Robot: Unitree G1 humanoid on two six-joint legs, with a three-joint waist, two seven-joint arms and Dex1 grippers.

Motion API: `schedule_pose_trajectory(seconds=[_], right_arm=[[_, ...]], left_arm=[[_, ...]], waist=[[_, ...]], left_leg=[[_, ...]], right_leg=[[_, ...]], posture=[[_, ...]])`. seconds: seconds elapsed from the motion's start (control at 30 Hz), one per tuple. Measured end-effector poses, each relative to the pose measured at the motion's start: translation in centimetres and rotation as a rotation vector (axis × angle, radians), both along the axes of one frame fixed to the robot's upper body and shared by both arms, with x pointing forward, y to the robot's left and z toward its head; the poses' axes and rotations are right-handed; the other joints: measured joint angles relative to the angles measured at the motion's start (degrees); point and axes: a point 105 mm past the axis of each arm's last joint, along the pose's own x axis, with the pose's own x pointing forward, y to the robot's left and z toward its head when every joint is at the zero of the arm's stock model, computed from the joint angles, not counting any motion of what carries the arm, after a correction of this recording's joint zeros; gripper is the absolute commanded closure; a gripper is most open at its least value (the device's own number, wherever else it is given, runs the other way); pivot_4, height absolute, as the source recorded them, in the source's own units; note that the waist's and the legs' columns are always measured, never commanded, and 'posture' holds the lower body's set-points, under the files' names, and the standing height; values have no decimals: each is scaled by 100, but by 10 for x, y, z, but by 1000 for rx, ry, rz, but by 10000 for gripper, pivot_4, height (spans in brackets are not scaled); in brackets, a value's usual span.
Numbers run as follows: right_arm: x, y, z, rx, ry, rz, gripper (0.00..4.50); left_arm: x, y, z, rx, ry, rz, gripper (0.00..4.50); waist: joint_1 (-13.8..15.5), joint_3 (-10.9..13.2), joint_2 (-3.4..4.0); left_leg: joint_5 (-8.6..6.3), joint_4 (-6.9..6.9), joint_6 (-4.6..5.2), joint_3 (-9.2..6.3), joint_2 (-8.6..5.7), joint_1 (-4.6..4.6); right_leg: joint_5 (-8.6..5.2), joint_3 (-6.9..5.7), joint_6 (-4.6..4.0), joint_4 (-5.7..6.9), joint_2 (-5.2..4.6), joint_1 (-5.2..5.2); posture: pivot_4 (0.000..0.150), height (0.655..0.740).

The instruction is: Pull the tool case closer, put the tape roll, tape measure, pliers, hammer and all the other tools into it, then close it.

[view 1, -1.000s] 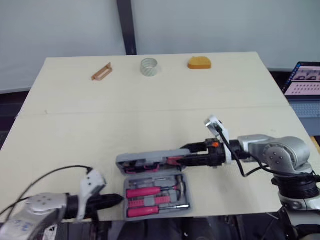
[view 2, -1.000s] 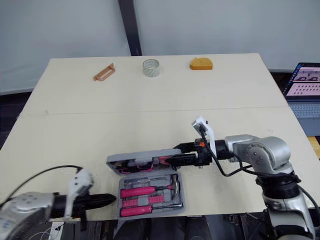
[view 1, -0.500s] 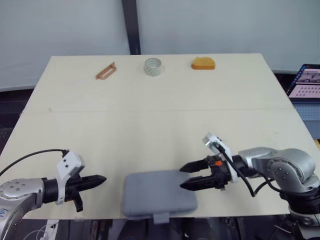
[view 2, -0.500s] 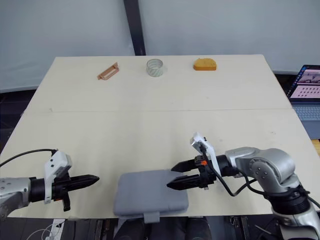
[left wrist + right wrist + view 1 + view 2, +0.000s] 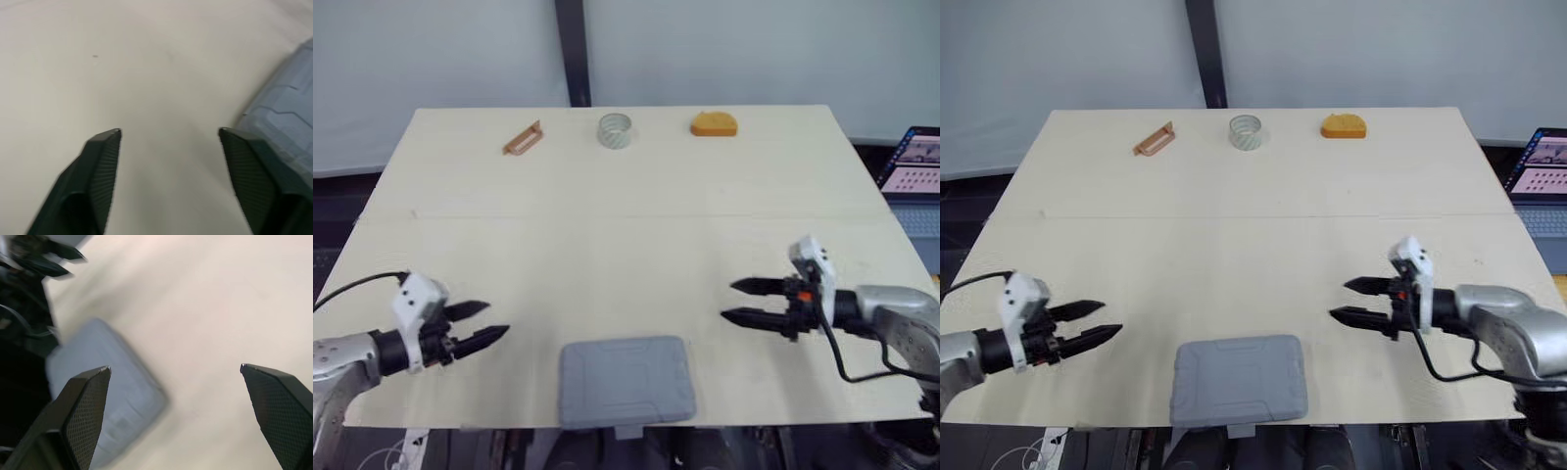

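Note:
The grey tool case [image 5: 625, 380] lies with its lid down at the table's front edge, between my two arms. My left gripper [image 5: 497, 318] hovers open to the case's left, a short gap away, nothing between its fingers. In the left wrist view the case's corner [image 5: 288, 127] lies beside one fingertip. My right gripper [image 5: 727, 300] stands open to the case's upper right, apart from it and empty. A clear ribbed cup [image 5: 614, 130], an orange slice of toy bread and a small copper-coloured tool [image 5: 522, 138] lie along the far edge.
A laptop [image 5: 913, 162] stands off the table's right side. The pale tabletop [image 5: 607, 245] stretches bare between the case and the far row of objects. The right wrist view also catches the case [image 5: 102, 382] and my left gripper [image 5: 49, 262].
A second ago the case stood open with pink tools inside; its lid has come down. My right gripper has since drawn back to the right. My left gripper has opened.

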Motion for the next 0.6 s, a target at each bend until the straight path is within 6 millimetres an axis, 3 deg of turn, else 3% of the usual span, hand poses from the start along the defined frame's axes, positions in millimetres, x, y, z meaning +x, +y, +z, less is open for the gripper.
schedule_pose_trajectory(seconds=[0.3, 0.6], right_arm=[[-8, -50, -15, -55, -1, -162, 0], [-17, -71, -32, -100, 17, -195, 0]], left_arm=[[-2, 49, -7, 49, -3, 108, 570], [5, 60, -3, 58, -28, 130, 570]], waist=[[3, 0, 0], [-11, 1, -1]], left_leg=[[0, -2, 0, 10, 4, 5], [0, -2, 0, 11, 6, 7]], right_leg=[[0, 1, 0, -3, 1, 2], [0, 0, 0, -2, 1, 2]], posture=[[1500, 7400], [1500, 7400]])
